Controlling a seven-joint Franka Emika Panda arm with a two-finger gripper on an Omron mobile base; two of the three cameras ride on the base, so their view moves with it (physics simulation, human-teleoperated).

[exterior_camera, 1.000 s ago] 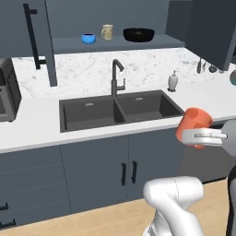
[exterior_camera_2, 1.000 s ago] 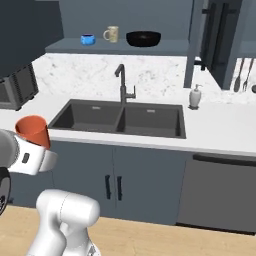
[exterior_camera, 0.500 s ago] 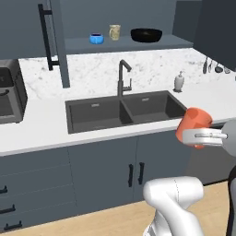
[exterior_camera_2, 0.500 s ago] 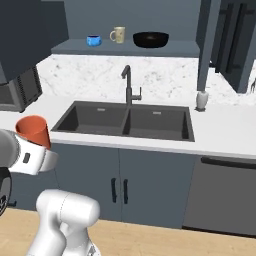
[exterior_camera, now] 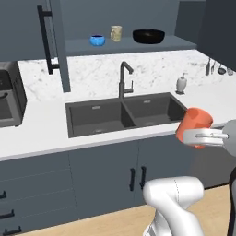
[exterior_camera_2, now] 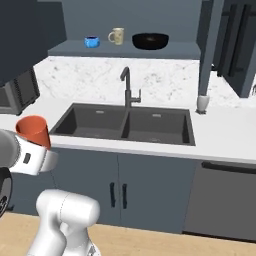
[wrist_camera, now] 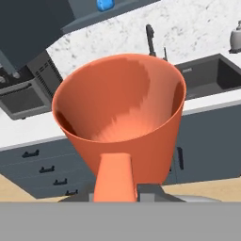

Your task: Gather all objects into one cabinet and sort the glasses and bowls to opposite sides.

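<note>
The open cabinet (exterior_camera: 55, 41) shelf holds the blue bowl (exterior_camera: 97, 40), the mug (exterior_camera: 115, 33) and the black bowl (exterior_camera: 148, 36) in a row, all upright. The tool (exterior_camera: 203, 137) is clamped on the orange cup (exterior_camera: 193, 126), carried in front of the surface (exterior_camera: 37, 138). The cup is empty and tilted, mouth up and back toward the arm.

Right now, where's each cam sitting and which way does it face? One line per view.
Left base view: behind the arm's left, facing the sink; arm at lower right, gripper holding the orange cup.
Right base view: behind its right, same sink; arm at lower left.
Hand view: looks along the gripper into the cup.
Both base views share the blue bowl, beige mug and black bowl.
</note>
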